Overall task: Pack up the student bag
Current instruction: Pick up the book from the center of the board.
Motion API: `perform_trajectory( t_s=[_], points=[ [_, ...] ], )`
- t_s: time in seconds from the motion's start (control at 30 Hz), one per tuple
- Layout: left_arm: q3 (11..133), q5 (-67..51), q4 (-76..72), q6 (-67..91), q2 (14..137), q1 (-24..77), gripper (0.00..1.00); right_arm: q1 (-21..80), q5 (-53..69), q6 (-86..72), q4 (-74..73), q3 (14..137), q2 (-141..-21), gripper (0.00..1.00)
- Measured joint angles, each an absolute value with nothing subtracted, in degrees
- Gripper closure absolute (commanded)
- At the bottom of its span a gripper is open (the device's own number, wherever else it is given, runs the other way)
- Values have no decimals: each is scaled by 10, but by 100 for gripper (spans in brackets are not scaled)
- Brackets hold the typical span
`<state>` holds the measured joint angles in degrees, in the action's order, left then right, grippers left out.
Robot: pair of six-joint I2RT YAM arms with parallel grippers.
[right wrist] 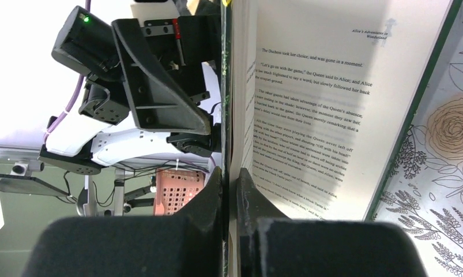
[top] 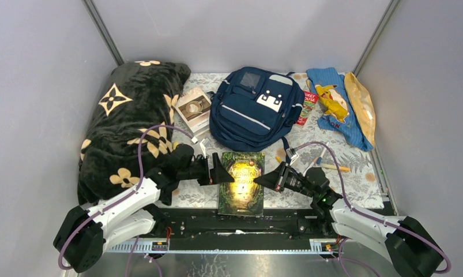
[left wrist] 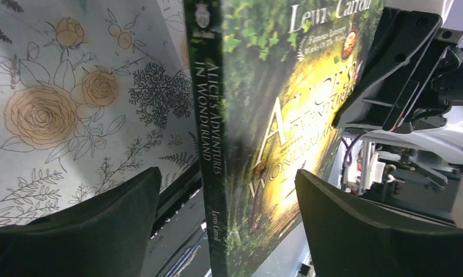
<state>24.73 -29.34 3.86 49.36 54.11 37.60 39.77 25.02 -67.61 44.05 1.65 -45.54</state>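
From above, the student bag [top: 249, 112] lies at the back of the table, well apart from both grippers. I cannot tell if its zipper is open. The Alice in Wonderland book [top: 241, 193] sits near the front. The left gripper [top: 220, 172] is at its left edge and the right gripper [top: 262, 180] is at its right edge.

In the left wrist view, the left fingers [left wrist: 102, 225] stand wide open, one on each side of the book's spine [left wrist: 209, 173]. They hold nothing. If they close crooked, the book could twist out.

In the right wrist view, the right fingers [right wrist: 258, 202] are pinched shut on the thin front cover [right wrist: 225, 69] and some pages. The other pages [right wrist: 309, 115] hang open. Lifting like this could bend or tear the cover. The heavy book could also slip and drop.
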Motion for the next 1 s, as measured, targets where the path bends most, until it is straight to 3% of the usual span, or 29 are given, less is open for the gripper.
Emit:
perform_trajectory(
  t_s=[0.3,0.43,0.47,0.5,0.53,0.57,0.6,0.7,1.0],
  points=[
    [226,-336,-25,520,541,367,67,397,258,-684,471,17,-478,100],
    [227,-345,-28,526,534,359,81,396,254,-685,479,16,-493,100],
    [228,-346,-27,526,533,358,82,395,253,-685,477,16,-496,96],
    [229,-345,-25,524,533,357,83,395,251,-686,474,16,-497,77],
    [232,-345,-19,523,533,356,86,395,251,-686,471,17,-497,42],
    [236,-343,-10,522,534,356,87,395,251,-686,465,19,-496,20],
    [242,-341,-1,520,535,356,92,395,250,-683,447,24,-494,6],
    [270,-328,29,507,538,359,100,398,248,-650,352,51,-477,0],
    [364,-305,119,451,538,359,100,398,175,-508,81,175,-375,0]
  ],
)
